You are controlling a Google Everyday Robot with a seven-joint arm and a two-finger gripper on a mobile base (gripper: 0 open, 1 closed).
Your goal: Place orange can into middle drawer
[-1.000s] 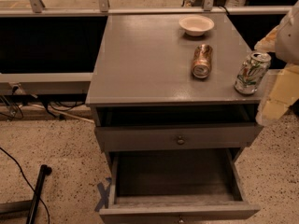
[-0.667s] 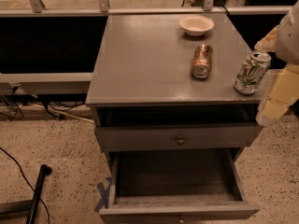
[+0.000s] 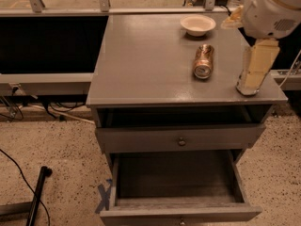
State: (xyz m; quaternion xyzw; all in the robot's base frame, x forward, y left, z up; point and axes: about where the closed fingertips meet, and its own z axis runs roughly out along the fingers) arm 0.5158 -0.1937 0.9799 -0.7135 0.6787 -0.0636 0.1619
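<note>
Camera view: the orange can [image 3: 203,61] lies on its side on the grey cabinet top [image 3: 141,65], right of centre in the upper half, just below a white bowl [image 3: 197,25]. The middle drawer [image 3: 174,180] stands pulled out at the bottom of the frame, under a partly open upper drawer. The gripper [image 3: 254,72] hangs down at the top's right edge, right of the can and apart from it; it is spread open.
</note>
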